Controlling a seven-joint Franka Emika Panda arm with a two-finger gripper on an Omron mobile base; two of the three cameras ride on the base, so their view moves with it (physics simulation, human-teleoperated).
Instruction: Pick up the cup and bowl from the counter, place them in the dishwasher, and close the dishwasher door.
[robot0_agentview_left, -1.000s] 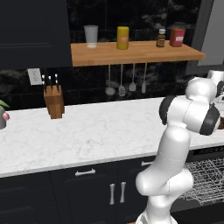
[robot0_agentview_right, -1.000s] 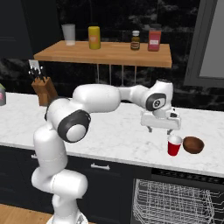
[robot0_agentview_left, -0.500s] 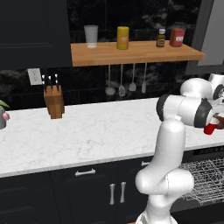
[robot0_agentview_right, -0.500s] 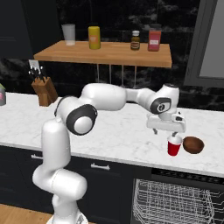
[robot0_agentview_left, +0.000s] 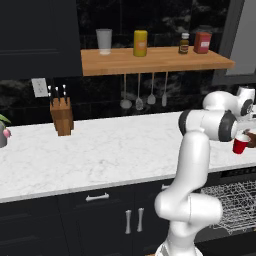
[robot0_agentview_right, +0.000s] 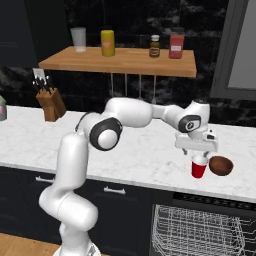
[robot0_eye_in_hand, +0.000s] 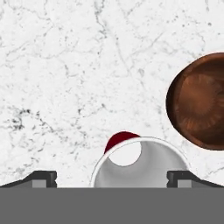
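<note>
From my end the gripper (robot0_agentview_right: 199, 153) sits right over the red cup (robot0_agentview_right: 199, 166), fingers spread either side of its rim and not clamped on it; the cup stands on the marble counter (robot0_agentview_right: 145, 155) just beside the brown bowl (robot0_agentview_right: 221, 165). The dishwasher (robot0_agentview_right: 200, 230) below the bowl is open, wire rack showing.

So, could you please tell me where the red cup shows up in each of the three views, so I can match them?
Left base view: the red cup sits at the far right edge, beside the arm's elbow.
Right base view: right of centre on the counter, directly under the gripper.
Hand view: bottom centre, seen from above, white inside with a bit of its red outside showing.
Shared landmark: the brown bowl right beside the cup, at the hand view's right edge.
</note>
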